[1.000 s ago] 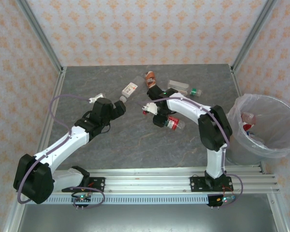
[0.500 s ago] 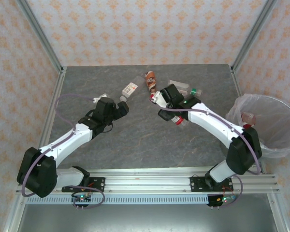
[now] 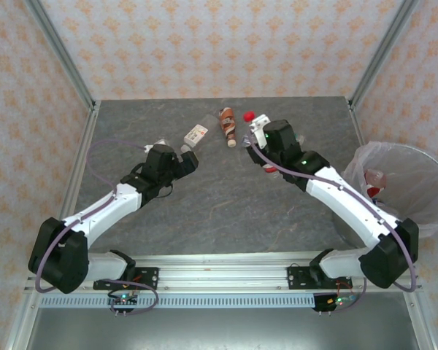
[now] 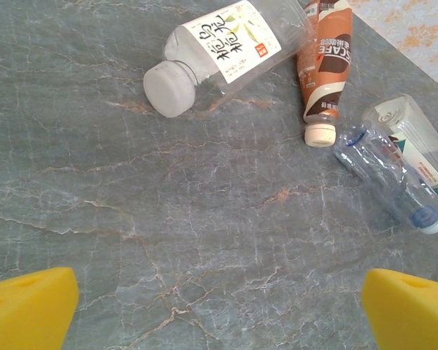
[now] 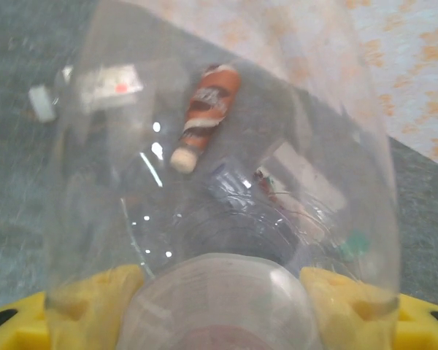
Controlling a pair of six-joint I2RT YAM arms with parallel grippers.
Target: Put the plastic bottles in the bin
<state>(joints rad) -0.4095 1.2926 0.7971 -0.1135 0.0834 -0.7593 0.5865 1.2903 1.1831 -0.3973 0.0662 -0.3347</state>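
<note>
My right gripper point(image 3: 267, 160) is shut on a clear plastic bottle point(image 5: 219, 219) with a red label point(image 3: 270, 169), held off the table; its yellow fingers point(image 5: 95, 299) press the bottle's sides. On the table lie a white-label bottle point(image 4: 219, 55) point(image 3: 197, 133), a brown-label bottle point(image 4: 325, 65) point(image 3: 228, 125), a crumpled clear bottle point(image 4: 387, 175) and a green-capped one point(image 4: 416, 142). My left gripper point(image 4: 219, 313) point(image 3: 187, 162) stands open and empty, just short of the white-label bottle. The bin point(image 3: 416, 219), lined with a whitish bag, stands at the far right with a bottle point(image 3: 372, 181) inside.
Metal frame posts point(image 3: 58, 55) and patterned walls close in the grey marble table point(image 3: 204, 211) on three sides. Open tabletop lies in the middle between both arms. The right arm's forearm point(image 3: 343, 200) stretches from the bin side toward the middle of the table.
The right arm has swung back and to the right, carrying the red-label bottle up from the table's middle. The left gripper has crept closer to the white-label bottle, still open.
</note>
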